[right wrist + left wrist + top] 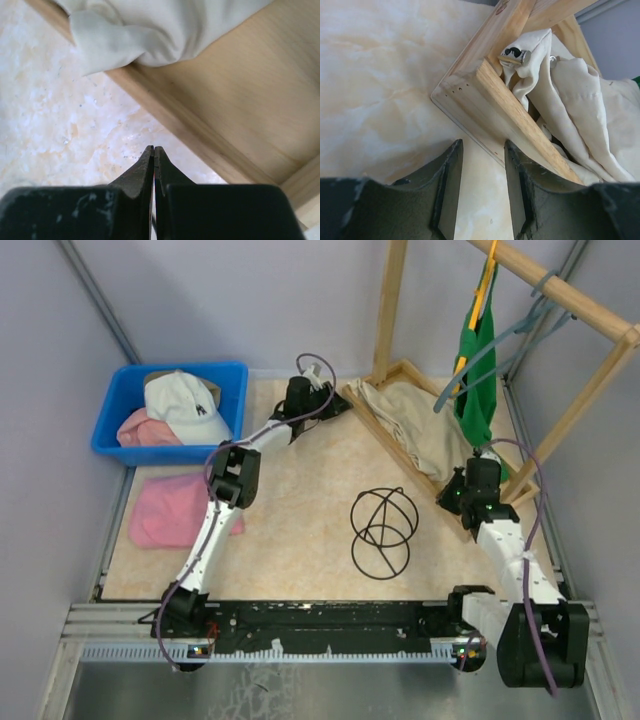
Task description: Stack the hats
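The white cap lies in the bin, hiding most of the pink cap. A tan patch behind them is too covered to identify. The left gripper is spread and empty at the frame corner. The right gripper is pressed together beside the frame.

- The counter is a pale, marbled cream surface, walled in by grey panels at the back and on both sides.
- A blue bin sits at its far left corner.
- A flat pink cloth lies just in front of the bin, by the left edge.
- Black wire loops lie near the middle, apart from everything else.
- A wooden frame stands on the far right part, its base rail running diagonally.
- A beige garment is bunched inside that base, with a fold lapping over the rail.
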You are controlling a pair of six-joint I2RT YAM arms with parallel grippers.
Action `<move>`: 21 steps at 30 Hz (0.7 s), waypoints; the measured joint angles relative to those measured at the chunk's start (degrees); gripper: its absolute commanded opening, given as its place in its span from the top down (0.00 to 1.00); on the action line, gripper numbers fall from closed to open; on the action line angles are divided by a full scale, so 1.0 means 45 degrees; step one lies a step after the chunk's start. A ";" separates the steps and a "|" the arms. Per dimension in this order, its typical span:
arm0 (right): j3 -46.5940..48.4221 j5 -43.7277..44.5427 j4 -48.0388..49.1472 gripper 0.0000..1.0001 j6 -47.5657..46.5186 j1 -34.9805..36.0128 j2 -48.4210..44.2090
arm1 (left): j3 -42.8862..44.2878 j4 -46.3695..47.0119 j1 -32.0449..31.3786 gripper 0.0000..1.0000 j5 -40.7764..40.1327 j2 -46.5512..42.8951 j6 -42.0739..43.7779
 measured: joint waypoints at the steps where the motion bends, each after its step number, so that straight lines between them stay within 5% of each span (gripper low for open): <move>1: 0.0000 -0.0219 0.0015 1.00 -0.0078 0.0063 0.0044 | 0.0316 0.0165 -0.0039 0.52 0.0063 0.0257 -0.0121; 8: 0.0000 -0.0792 0.0957 1.00 -0.0447 0.1569 0.0947 | 0.0034 0.1700 -0.0083 0.49 0.1394 0.0568 -0.0049; 15: 0.0131 -0.0505 0.3094 1.00 -0.0656 0.2905 0.3895 | -0.7286 0.1948 0.0199 0.46 0.1355 -0.4833 0.1462; 21: 0.1812 -0.0267 0.4333 1.00 -0.1093 0.3405 0.7223 | -1.0443 0.2137 0.1933 0.51 0.1749 -0.8519 0.1787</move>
